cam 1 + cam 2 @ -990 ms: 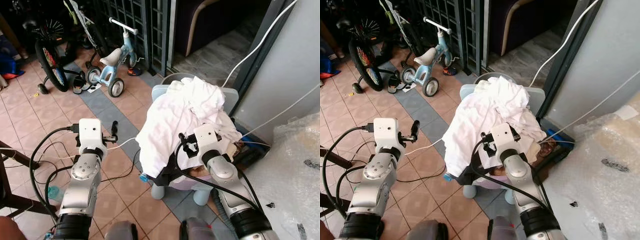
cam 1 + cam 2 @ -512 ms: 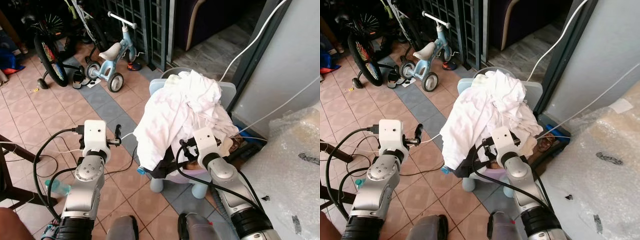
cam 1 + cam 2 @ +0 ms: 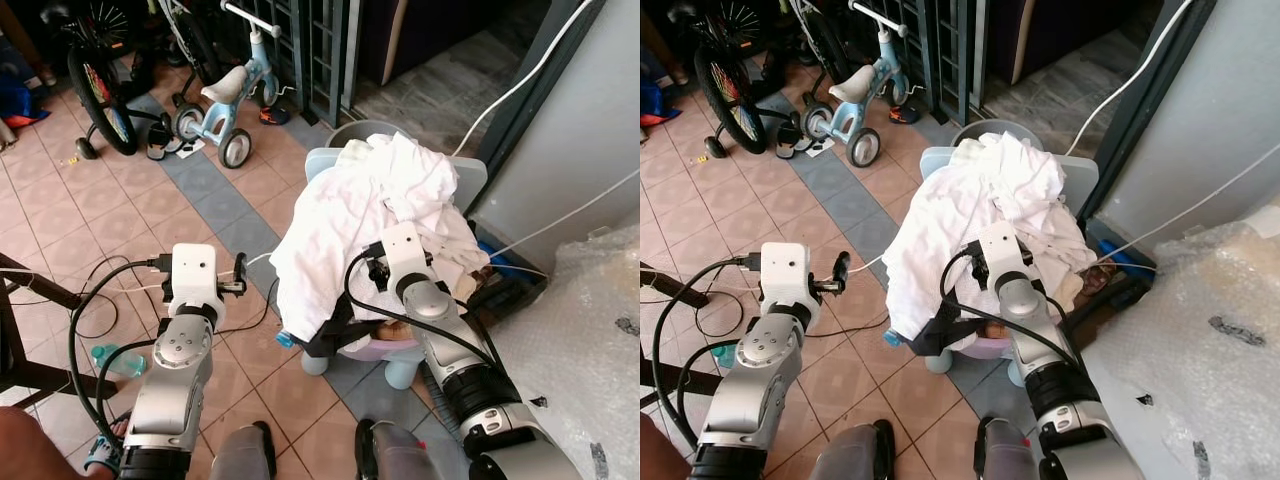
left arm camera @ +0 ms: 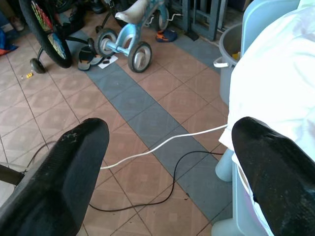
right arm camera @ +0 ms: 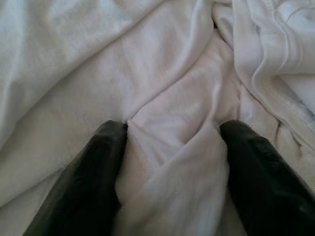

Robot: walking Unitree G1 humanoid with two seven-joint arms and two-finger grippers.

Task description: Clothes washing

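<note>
White clothes [image 3: 375, 215] drape over a pale blue chair [image 3: 470, 185], hiding its seat and most of its back. The right gripper [image 5: 170, 147] presses into the cloth, its fingertips [image 5: 106, 135] buried in folds. A grey bucket [image 3: 365, 132] behind is mostly covered. A bicycle [image 3: 95, 90] is cut off by the edge.

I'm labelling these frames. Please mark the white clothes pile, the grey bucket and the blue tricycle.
white clothes pile [image 3: 350, 215], left eye view, middle of the heap.
grey bucket [image 4: 228, 69], left wrist view, its side wall.
blue tricycle [image 3: 855, 85], right eye view, its seat.
</note>
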